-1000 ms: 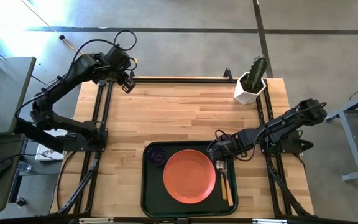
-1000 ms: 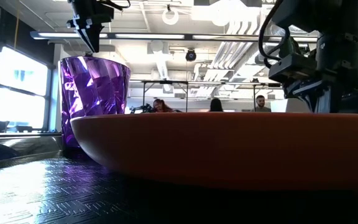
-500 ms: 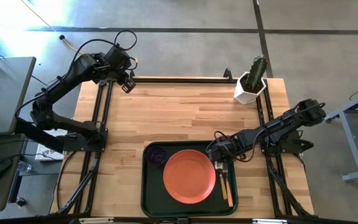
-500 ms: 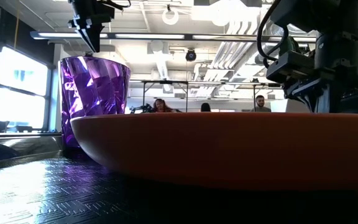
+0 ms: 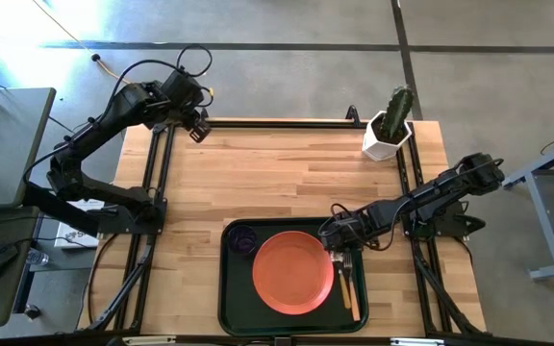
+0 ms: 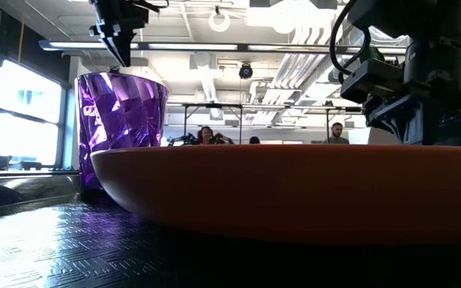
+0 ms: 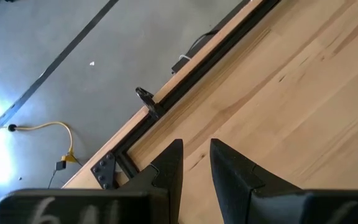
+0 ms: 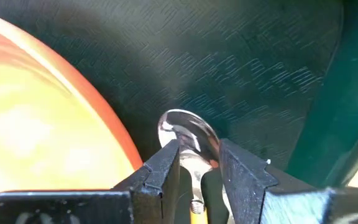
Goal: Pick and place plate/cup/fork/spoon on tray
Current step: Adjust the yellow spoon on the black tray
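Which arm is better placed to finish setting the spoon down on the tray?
The right arm. Its tool is over the tray, beside the plate, fingers on either side of the spoon. The left tool hangs at the table's far left corner, far from the tray.

Two dark jointed arms — black cables looped along them — angular black-fingered tools.

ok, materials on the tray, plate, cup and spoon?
Tray: dark green, likely plastic, fine hatched texture on its floor. Plate: orange-red, smooth, matte, probably plastic. Cup: purple, translucent, faceted, glossy; plastic or glass, can't tell. Spoon: shiny mirror-like metal bowl between the right gripper's fingers; light handle, looks wooden.
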Action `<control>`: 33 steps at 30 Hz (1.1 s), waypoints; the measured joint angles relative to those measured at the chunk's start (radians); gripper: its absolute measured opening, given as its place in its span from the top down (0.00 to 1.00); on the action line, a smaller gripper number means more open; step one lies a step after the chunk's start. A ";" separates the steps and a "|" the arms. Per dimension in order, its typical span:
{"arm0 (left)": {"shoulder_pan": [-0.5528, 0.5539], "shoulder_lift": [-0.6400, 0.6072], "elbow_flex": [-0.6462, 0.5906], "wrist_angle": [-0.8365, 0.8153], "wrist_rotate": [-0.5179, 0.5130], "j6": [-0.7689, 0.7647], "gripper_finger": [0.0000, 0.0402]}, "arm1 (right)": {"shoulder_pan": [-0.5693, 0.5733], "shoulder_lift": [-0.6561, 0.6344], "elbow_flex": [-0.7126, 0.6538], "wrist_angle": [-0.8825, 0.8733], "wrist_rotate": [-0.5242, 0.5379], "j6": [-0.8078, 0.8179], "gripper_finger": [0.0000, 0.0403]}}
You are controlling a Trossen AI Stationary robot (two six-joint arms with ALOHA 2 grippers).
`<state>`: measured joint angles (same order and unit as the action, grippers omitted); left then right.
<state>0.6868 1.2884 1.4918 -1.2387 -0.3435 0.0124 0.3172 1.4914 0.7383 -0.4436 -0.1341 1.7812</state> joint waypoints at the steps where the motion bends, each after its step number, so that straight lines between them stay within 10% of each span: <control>1: 0.000 0.000 0.000 0.009 0.000 0.000 0.82 | 0.000 0.000 0.000 -0.002 0.000 -0.003 0.74; 33: 0.000 0.000 0.000 0.025 0.001 0.000 0.82 | 0.308 0.013 0.125 -0.034 0.092 0.361 0.74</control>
<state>0.6868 1.2888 1.4918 -1.2137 -0.3428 0.0120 0.6255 1.5045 0.8635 -0.4778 -0.0420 2.1421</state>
